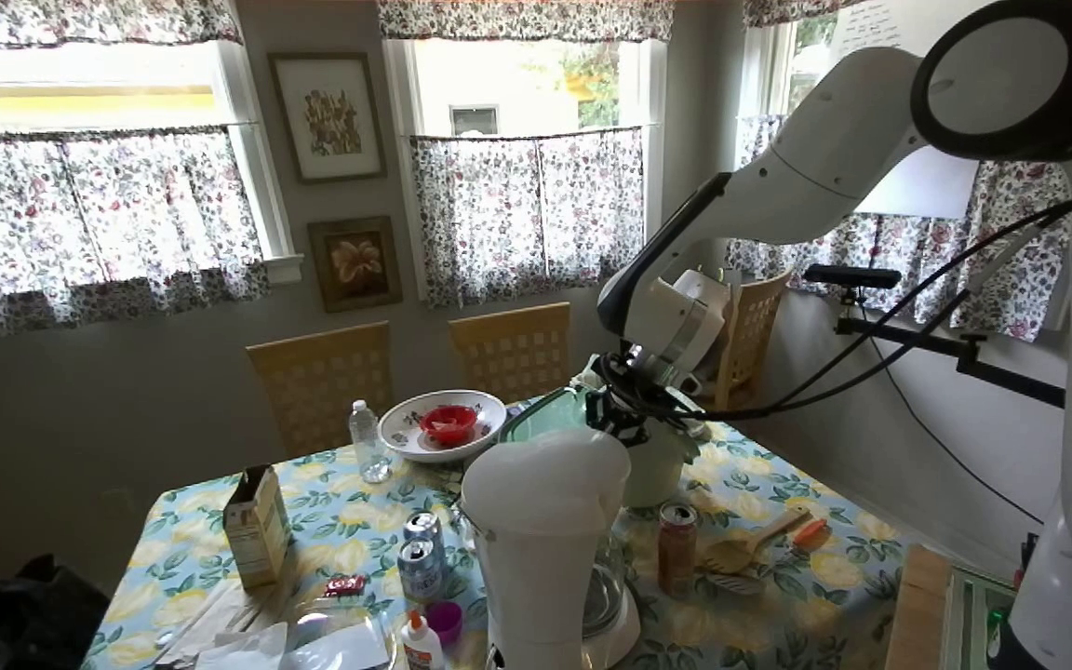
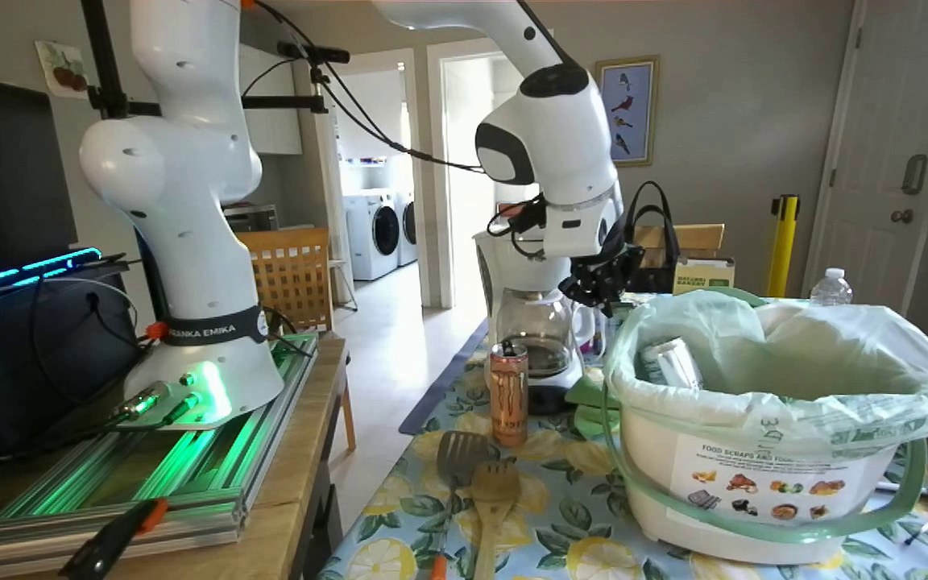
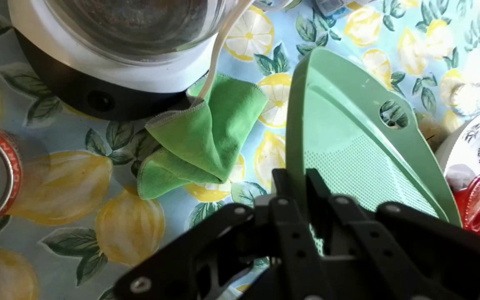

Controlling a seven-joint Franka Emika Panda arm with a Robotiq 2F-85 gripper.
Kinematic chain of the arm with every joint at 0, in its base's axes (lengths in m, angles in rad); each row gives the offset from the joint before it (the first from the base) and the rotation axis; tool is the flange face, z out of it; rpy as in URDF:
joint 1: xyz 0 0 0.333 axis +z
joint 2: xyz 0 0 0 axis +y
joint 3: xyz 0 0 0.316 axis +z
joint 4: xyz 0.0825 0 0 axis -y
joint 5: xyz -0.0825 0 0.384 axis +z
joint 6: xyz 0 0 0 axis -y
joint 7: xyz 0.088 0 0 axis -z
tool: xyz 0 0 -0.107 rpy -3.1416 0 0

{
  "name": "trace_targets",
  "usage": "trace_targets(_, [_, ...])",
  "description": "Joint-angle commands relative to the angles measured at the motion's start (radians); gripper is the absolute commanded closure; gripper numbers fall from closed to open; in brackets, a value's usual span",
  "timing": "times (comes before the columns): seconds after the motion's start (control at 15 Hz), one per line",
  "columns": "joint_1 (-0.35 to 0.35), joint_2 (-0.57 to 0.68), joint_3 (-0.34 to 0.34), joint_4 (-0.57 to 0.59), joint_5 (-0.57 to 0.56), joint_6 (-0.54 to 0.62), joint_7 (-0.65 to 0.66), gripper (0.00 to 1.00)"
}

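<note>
My gripper [image 3: 294, 179] is shut on the rim of a light green lid [image 3: 348, 121] with a perforated middle, in the wrist view. The lid stands tilted in the jaws and also shows in an exterior view [image 1: 545, 414]. In the exterior views the gripper [image 1: 627, 430] [image 2: 609, 302] is beside a white bin [image 2: 754, 483] [image 1: 657, 470], which has a pale green liner bag [image 2: 802, 362]. A silver can [image 2: 673, 362] lies in the bag. A folded green cloth [image 3: 219, 133] lies on the table near the lid.
A white coffee maker [image 1: 545, 540] [image 3: 173, 75] stands close to the gripper. An orange can [image 2: 509, 395], a wooden fork [image 2: 493, 499] and a spatula [image 2: 457, 467] are near the bin. A white bowl [image 1: 406, 419] with red dishes and a plastic bottle [image 1: 368, 442] stand farther along.
</note>
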Motion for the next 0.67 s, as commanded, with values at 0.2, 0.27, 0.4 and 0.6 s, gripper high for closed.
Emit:
trace_targets(0.2, [0.025,-0.045,-0.043,-0.011,0.082,-0.057,0.006,0.97])
trace_targets(0.27, [0.029,-0.049,-0.049,-0.012,0.082,-0.059,0.011,0.97])
trace_targets(0.4, [0.039,-0.061,-0.064,-0.015,0.078,-0.056,0.018,0.97])
trace_targets(0.6, [0.051,-0.072,-0.081,-0.014,0.059,-0.055,0.034,0.97])
